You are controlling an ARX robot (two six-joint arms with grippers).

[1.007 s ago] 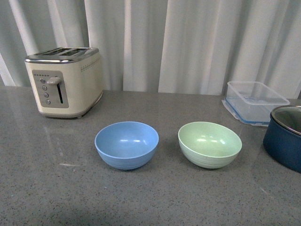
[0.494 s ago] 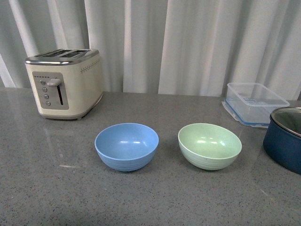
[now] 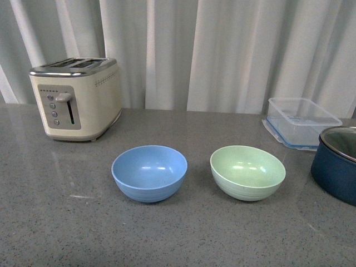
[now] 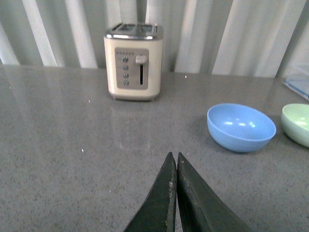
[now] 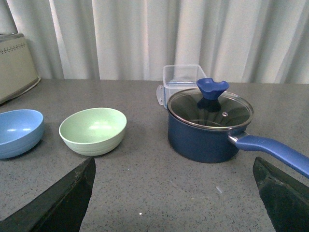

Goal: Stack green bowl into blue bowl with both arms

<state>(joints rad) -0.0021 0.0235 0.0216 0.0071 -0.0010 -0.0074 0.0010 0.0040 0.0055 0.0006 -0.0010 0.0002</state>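
Note:
The green bowl (image 3: pixel 248 172) sits upright and empty on the grey counter, right of centre. The blue bowl (image 3: pixel 149 172) sits upright and empty just to its left, a small gap between them. Neither arm shows in the front view. In the left wrist view my left gripper (image 4: pixel 174 157) is shut and empty above bare counter, with the blue bowl (image 4: pixel 241 127) ahead and the green bowl (image 4: pixel 297 123) at the frame edge. In the right wrist view my right gripper (image 5: pixel 174 166) is open wide and empty, with the green bowl (image 5: pixel 93 130) and blue bowl (image 5: pixel 18 132) ahead of it.
A cream toaster (image 3: pixel 76 96) stands at the back left. A clear plastic container (image 3: pixel 301 120) is at the back right. A dark navy pot (image 3: pixel 337 162) with glass lid and blue handle (image 5: pixel 275 150) stands right of the green bowl. White curtains hang behind the counter (image 3: pixel 183 239).
Between the earliest frame and the later two, the whole view shifts down very slightly. The bowls have not moved on the counter.

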